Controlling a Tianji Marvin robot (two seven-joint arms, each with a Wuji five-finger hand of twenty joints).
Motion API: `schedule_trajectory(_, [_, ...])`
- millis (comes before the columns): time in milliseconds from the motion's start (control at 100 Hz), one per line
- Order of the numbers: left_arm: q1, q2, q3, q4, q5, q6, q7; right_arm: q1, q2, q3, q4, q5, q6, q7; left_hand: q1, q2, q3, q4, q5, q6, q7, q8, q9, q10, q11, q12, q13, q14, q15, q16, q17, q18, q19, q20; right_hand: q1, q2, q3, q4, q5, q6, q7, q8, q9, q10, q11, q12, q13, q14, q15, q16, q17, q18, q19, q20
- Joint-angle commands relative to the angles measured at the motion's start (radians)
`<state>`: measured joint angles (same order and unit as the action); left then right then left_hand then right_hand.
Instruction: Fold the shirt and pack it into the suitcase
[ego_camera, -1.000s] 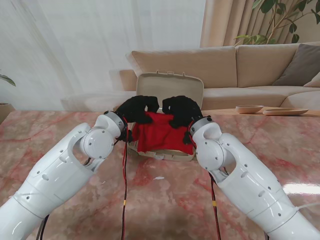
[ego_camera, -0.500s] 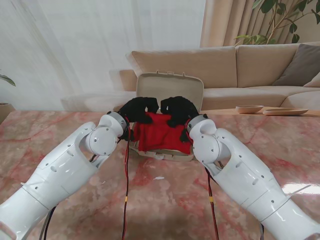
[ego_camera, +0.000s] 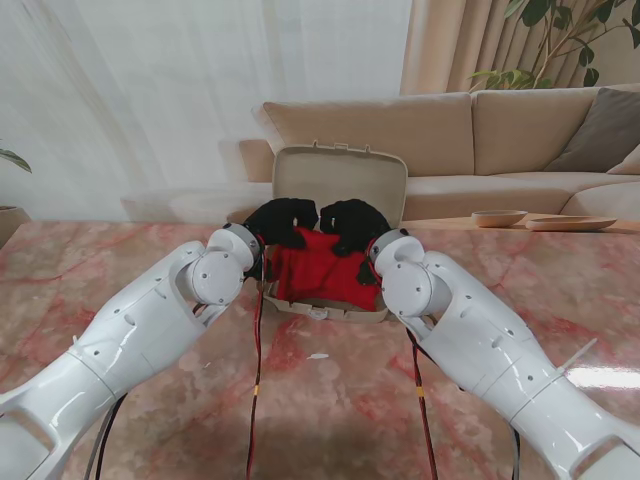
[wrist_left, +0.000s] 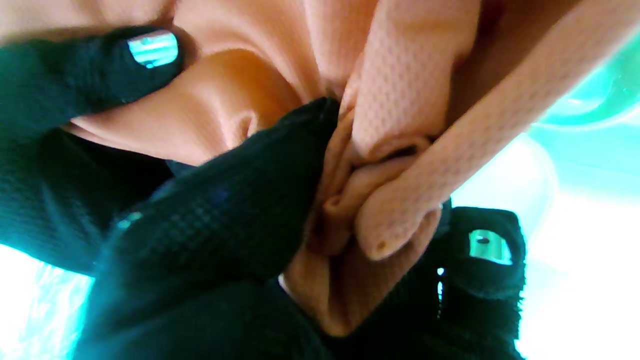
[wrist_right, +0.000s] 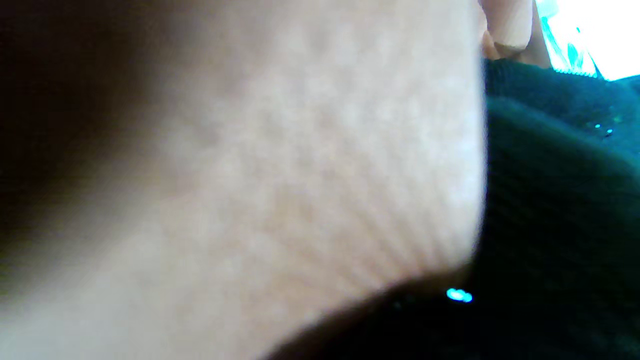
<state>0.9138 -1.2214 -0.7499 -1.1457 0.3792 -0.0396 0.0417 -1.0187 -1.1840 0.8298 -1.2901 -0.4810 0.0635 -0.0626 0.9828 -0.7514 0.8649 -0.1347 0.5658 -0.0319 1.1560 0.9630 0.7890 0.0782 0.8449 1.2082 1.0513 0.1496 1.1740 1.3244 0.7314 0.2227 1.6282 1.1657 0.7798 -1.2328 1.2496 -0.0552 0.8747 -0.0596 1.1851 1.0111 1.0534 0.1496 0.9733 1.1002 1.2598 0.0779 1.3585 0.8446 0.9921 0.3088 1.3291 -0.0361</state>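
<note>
The folded red shirt (ego_camera: 322, 268) hangs over the open beige suitcase (ego_camera: 340, 178), whose lid stands upright behind it. My left hand (ego_camera: 280, 220) in its black glove grips the shirt's far left part. My right hand (ego_camera: 354, 226) grips its far right part. In the left wrist view the shirt (wrist_left: 390, 125) looks pale orange, bunched in folds between my fingers (wrist_left: 240, 200). In the right wrist view the shirt (wrist_right: 280, 175) fills the picture, blurred, right against my fingers (wrist_right: 560, 200). The suitcase's inside is hidden under the shirt.
The pink marble table (ego_camera: 330, 400) spreads around the suitcase. A small white scrap (ego_camera: 318, 356) lies nearer to me than the case. A beige sofa (ego_camera: 480, 130) stands behind, with wooden dishes (ego_camera: 498, 217) at the far right. Both forearms flank the case.
Both hands have moved farther from me, carrying the shirt deeper over the suitcase. The forearms have stretched forward and drawn closer together.
</note>
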Motion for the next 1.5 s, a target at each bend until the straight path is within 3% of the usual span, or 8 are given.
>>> schedule_trajectory(0, [-0.019, -0.013, 0.014, 0.033, -0.012, -0.005, 0.0, 0.013, -0.009, -0.006, 0.024, 0.017, -0.004, 0.017, 0.124, 0.051, 0.057, 0.031, 0.004, -0.037, 0.017, 0.0, 0.055, -0.028, 0.014, 0.012, -0.008, -0.022, -0.017, 0.02, -0.01, 0.016, 0.011, 0.032, 0.127, 0.05, 0.148, 0.042, -0.001, -0.062, 0.039, 0.006, 0.006, -0.007, 0.059, 0.0, 0.044, -0.063, -0.057, -0.034, -0.045, 0.014, -0.06, -0.072])
schedule_trajectory(170, [-0.039, -0.025, 0.041, 0.082, -0.031, -0.015, -0.002, 0.033, -0.017, -0.025, 0.072, 0.041, -0.016, 0.021, 0.134, 0.053, 0.035, 0.017, 0.001, -0.036, 0.013, -0.007, 0.049, -0.027, 0.006, 0.01, -0.019, -0.013, -0.028, 0.022, -0.03, 0.023, -0.001, 0.037, 0.127, 0.059, 0.135, 0.036, -0.006, -0.064, 0.038, 0.003, -0.001, -0.009, 0.058, 0.001, 0.045, -0.055, -0.073, -0.036, -0.061, 0.008, -0.118, -0.113])
schedule_trajectory(230, [-0.045, -0.029, 0.048, 0.094, -0.036, -0.016, -0.003, 0.04, -0.019, -0.03, 0.087, 0.047, -0.019, 0.021, 0.138, 0.058, 0.017, 0.007, -0.001, -0.035, 0.01, -0.015, 0.047, -0.027, -0.001, 0.009, -0.025, -0.008, -0.037, 0.022, -0.038, 0.026, -0.009, 0.039, 0.127, 0.067, 0.126, 0.033, -0.008, -0.065, 0.038, 0.0, -0.005, -0.01, 0.056, 0.001, 0.046, -0.048, -0.086, -0.036, 0.051, -0.025, 0.234, 0.541])
schedule_trajectory(270, [-0.049, -0.031, 0.053, 0.103, -0.037, -0.017, -0.002, 0.043, -0.021, -0.033, 0.097, 0.053, -0.019, 0.021, 0.144, 0.06, 0.002, 0.0, -0.002, -0.032, 0.007, -0.023, 0.044, -0.024, -0.007, 0.008, -0.032, -0.002, -0.043, 0.021, -0.05, 0.029, -0.016, 0.041, 0.127, 0.068, 0.121, 0.03, -0.01, -0.064, 0.037, -0.001, -0.006, -0.01, 0.055, 0.0, 0.045, -0.047, -0.091, -0.037, -0.065, 0.004, -0.126, 0.007])
schedule_trajectory(440, [-0.069, -0.039, 0.076, 0.141, -0.039, -0.026, -0.005, 0.055, -0.025, -0.045, 0.132, 0.073, -0.021, 0.031, 0.169, 0.076, -0.082, -0.025, 0.0, -0.024, -0.015, -0.091, 0.033, -0.019, -0.046, 0.002, -0.064, 0.018, -0.082, 0.013, -0.099, 0.044, -0.06, 0.045, 0.127, 0.083, 0.096, 0.02, -0.016, -0.064, 0.032, -0.012, -0.014, -0.012, 0.046, -0.003, 0.044, -0.032, -0.124, -0.04, -0.058, 0.006, -0.102, -0.065])
schedule_trajectory(490, [-0.075, -0.041, 0.082, 0.151, -0.042, -0.029, -0.008, 0.061, -0.027, -0.05, 0.146, 0.078, -0.024, 0.032, 0.175, 0.081, -0.101, -0.029, 0.0, -0.023, -0.019, -0.107, 0.027, -0.015, -0.057, 0.0, -0.075, 0.024, -0.094, 0.011, -0.116, 0.049, -0.073, 0.043, 0.127, 0.087, 0.09, 0.018, -0.018, -0.063, 0.031, -0.016, -0.017, -0.012, 0.043, -0.003, 0.044, -0.029, -0.138, -0.04, 0.092, -0.136, 0.358, 0.675])
schedule_trajectory(540, [-0.08, -0.042, 0.087, 0.16, -0.044, -0.031, -0.012, 0.066, -0.029, -0.056, 0.159, 0.082, -0.027, 0.033, 0.178, 0.085, -0.112, -0.028, 0.002, -0.022, -0.022, -0.122, 0.023, -0.013, -0.068, 0.0, -0.084, 0.031, -0.104, 0.013, -0.132, 0.056, -0.087, 0.042, 0.126, 0.095, 0.081, 0.012, -0.022, -0.063, 0.028, -0.018, -0.022, -0.012, 0.04, -0.004, 0.043, -0.023, -0.152, -0.045, 0.066, -0.158, 0.391, 0.811])
schedule_trajectory(1490, [-0.127, -0.043, 0.144, 0.244, -0.045, -0.03, -0.078, 0.141, -0.07, -0.125, 0.335, 0.114, -0.075, -0.009, 0.054, 0.297, -0.244, 0.049, -0.038, 0.1, -0.435, -0.461, -0.185, 0.094, -0.34, -0.581, -0.408, 0.125, -0.561, -0.383, -0.494, 0.159, -0.451, -0.174, 0.025, 0.32, -0.204, -0.035, -0.133, 0.126, -0.32, -0.381, -0.275, 0.083, -0.296, -0.396, -0.373, 0.141, -0.83, -0.242, -0.491, 0.02, -0.122, 0.679])
